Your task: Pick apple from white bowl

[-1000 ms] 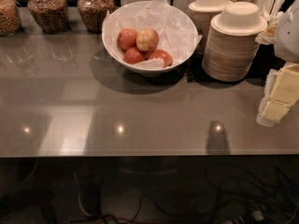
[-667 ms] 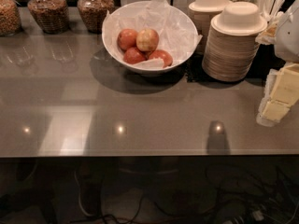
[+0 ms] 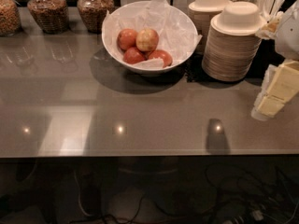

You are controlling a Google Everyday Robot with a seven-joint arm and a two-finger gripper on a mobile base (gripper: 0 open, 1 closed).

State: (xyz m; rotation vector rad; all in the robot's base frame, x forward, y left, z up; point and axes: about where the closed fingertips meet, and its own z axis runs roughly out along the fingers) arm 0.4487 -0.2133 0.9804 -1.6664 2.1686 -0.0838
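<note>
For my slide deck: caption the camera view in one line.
Gripper at the counter's right edge, apart from the pale apple in the paper-lined white bowl.

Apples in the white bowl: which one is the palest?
The upper right apple, yellowish-tan with a pink blush; the other three are darker red. The gripper is at the right edge, away from the white bowl.
</note>
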